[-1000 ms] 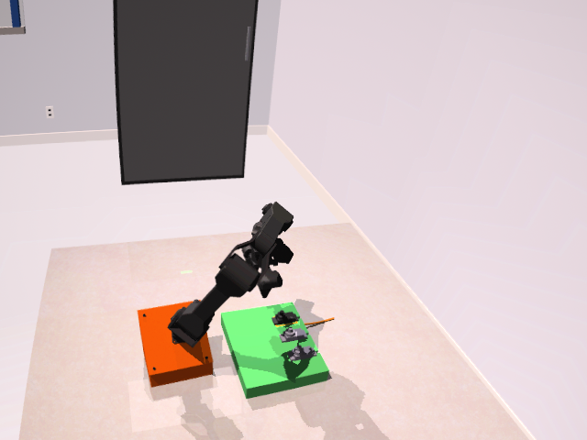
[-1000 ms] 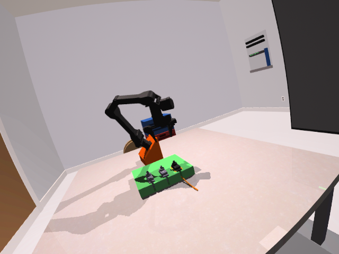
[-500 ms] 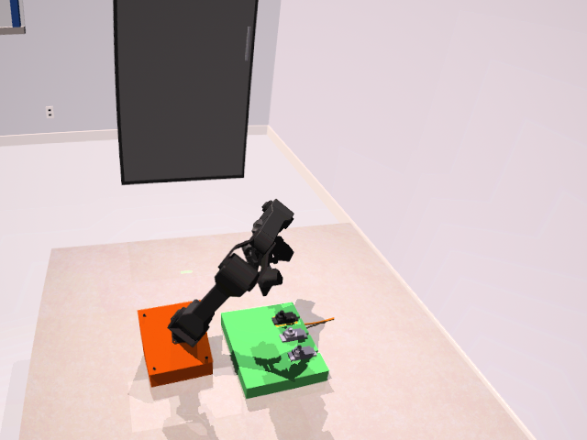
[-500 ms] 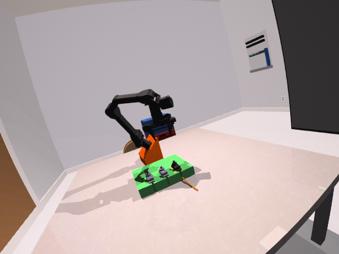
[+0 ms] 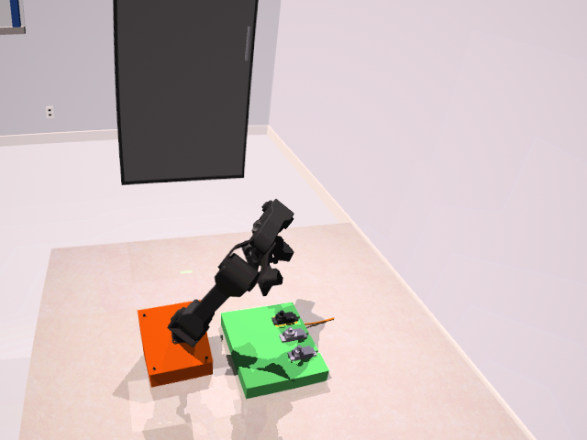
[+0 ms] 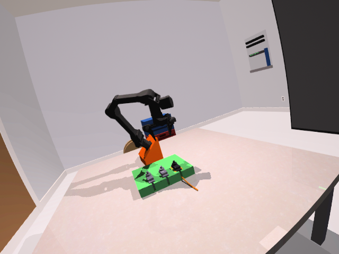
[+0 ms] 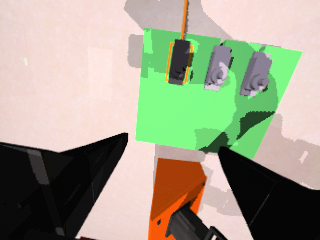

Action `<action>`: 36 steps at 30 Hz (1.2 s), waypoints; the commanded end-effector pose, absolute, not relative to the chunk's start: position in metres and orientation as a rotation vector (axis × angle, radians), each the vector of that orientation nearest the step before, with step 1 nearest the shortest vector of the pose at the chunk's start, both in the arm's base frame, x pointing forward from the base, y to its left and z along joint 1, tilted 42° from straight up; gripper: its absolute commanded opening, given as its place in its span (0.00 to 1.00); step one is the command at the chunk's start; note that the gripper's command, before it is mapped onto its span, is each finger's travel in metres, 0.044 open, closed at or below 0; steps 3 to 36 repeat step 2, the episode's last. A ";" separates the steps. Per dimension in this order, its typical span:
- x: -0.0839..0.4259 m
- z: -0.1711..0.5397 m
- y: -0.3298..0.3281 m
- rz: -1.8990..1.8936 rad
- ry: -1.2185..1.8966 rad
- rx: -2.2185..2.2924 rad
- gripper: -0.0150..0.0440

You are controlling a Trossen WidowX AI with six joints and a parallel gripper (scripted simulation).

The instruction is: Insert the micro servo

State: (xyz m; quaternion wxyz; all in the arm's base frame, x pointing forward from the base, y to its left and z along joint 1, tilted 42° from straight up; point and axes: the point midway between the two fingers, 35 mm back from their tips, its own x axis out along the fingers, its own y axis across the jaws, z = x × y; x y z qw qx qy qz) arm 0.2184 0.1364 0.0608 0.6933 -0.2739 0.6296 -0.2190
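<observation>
The black micro servo (image 5: pixel 284 317) (image 6: pixel 175 165) (image 7: pixel 179 62) stands in the orange-outlined pocket on the green deck (image 5: pixel 246 331) (image 7: pixel 165 115), at the end of the row. Its output shaft points up and it looks about level with its grey neighbours. The ears are too small to tell whether they lie fully flat. Its orange cable (image 5: pixel 319 322) (image 6: pixel 189 183) (image 7: pixel 185 20) runs out over the deck's side at the notch; how it lies inside the notch is unclear. My gripper (image 5: pixel 275 277) (image 6: pixel 163 137) (image 7: pixel 173 143) is open and empty, raised well above the deck and apart from the servo.
Two grey servos stand beside the black one, a middle one (image 5: pixel 293 335) (image 6: pixel 163 171) (image 7: pixel 218 67) and an outer one (image 5: pixel 302 353) (image 6: pixel 149 177) (image 7: pixel 256 74). The orange base block (image 5: pixel 165 350) (image 6: pixel 153 155) (image 7: pixel 172 180) under my arm is close to the deck's inner side.
</observation>
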 end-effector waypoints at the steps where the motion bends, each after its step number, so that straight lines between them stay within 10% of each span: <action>1: 0.218 0.061 0.136 -0.493 1.407 -0.606 1.00; 36: 0.218 0.061 0.136 -0.493 1.407 -0.606 1.00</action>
